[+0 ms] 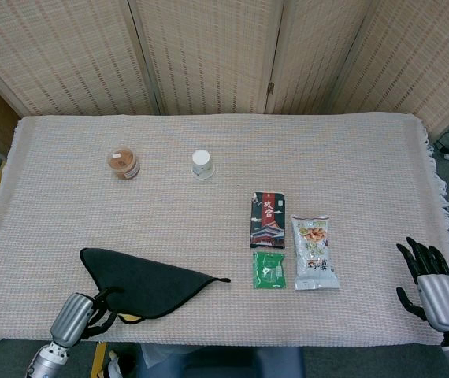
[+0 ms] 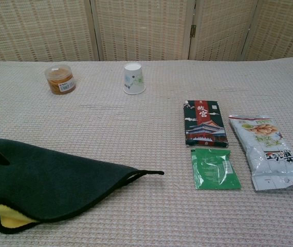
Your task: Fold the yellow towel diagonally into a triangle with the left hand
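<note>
So the yellow towel (image 1: 147,282) is lying at about 7 o'clock on the table (image 1: 224,150) as a dark triangle, with only a sliver of yellow poking out at its near corner, and the left hand (image 1: 72,318) has its fingers clamped on that near-left corner right at the table's edge. The right hand (image 1: 432,282) sits off at 4 o'clock holding nothing, fingers spread apart. Snack packets (image 1: 291,252) lie between them, toward 5 o'clock.
</note>
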You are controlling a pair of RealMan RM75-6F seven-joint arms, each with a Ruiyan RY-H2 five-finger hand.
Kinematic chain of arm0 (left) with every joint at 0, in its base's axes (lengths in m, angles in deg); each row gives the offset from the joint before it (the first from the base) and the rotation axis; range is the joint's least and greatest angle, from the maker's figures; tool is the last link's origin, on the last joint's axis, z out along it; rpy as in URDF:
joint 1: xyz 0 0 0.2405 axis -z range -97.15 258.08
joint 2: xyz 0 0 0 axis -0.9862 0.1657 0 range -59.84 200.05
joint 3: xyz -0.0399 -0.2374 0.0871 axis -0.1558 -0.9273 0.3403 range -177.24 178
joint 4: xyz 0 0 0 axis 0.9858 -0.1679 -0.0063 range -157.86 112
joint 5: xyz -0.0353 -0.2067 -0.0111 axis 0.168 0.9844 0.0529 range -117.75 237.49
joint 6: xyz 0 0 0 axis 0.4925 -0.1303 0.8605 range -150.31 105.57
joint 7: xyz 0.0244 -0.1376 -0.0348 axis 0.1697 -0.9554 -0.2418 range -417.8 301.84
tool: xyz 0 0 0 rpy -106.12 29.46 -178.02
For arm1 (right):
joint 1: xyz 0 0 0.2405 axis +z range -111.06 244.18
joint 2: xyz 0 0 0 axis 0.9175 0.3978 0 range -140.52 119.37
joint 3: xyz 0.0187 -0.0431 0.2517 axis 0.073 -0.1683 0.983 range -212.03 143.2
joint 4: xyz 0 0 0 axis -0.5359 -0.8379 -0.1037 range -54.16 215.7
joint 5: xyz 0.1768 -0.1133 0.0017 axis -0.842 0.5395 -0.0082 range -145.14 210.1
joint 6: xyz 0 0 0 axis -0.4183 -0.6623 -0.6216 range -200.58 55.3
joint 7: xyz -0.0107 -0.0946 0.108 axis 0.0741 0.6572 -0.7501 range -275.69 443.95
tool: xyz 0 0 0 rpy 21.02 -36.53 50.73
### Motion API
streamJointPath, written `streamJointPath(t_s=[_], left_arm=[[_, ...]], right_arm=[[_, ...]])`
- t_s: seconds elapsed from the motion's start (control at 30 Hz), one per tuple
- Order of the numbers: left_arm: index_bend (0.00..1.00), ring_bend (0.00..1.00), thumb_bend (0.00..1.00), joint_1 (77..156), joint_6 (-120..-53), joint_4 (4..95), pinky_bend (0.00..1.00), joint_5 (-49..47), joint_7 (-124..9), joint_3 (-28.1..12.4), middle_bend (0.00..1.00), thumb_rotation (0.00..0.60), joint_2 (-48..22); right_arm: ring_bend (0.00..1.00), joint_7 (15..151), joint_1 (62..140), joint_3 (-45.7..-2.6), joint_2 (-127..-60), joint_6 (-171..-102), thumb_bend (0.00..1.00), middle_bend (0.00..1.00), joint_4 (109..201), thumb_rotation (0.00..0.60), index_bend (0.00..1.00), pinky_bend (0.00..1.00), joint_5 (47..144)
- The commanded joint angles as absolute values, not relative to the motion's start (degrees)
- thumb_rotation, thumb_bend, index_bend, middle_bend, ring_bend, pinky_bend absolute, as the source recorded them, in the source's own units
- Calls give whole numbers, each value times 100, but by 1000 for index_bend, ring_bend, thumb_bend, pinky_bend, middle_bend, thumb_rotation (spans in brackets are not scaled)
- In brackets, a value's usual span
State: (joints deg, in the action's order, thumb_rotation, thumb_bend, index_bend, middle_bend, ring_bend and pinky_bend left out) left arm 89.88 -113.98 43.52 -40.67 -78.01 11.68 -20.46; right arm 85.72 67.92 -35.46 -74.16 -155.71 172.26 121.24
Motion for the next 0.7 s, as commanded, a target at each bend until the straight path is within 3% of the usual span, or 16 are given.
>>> streamJointPath(t_s=[0.03,0.33,0.5,0.53,0.57,0.6,0.67,0.7], left_arm=[[226,1000,478,8996,-11328,4436,1000,-4068,-7822,1178,1000,600,-1969],[237,1000,478,8990,-11533,4763,1000,-4201,-7640,1093,1000,600,-1541],[264,995,477,8911,-12020,4869,1000,-4050,-7375,710,992,600,-1114],[271,942,478,8882,-12068,4886,985,-3960,-7246,623,930,600,-1021],[274,882,477,8847,-12104,4923,938,-3828,-7030,508,870,600,-892],[274,755,478,8823,-12084,4960,823,-3704,-6833,429,748,600,-791],[247,442,473,8784,-11940,5132,458,-3380,-6372,267,464,600,-549],[234,359,470,8777,-11831,5266,366,-3214,-6162,197,384,600,-411]], right_arm=[[0,8579,6780,-3546,-7419,-15592,448,0,17233,600,0,0,12124],[0,8536,6729,-3560,-7400,-15675,447,0,17224,600,0,0,12148],[0,8554,6721,-3543,-7388,-15720,447,0,17234,600,0,0,12162],[0,8574,6721,-3531,-7391,-15736,447,0,17238,600,0,0,12162],[0,8609,6723,-3512,-7399,-15756,447,0,17241,600,0,0,12157],[0,8631,6729,-3496,-7412,-15767,447,0,17239,600,0,0,12157],[0,8705,6757,-3441,-7470,-15794,447,0,17197,600,0,0,12160],[0,8769,6781,-3407,-7523,-15814,447,0,17154,600,0,0,12176]])
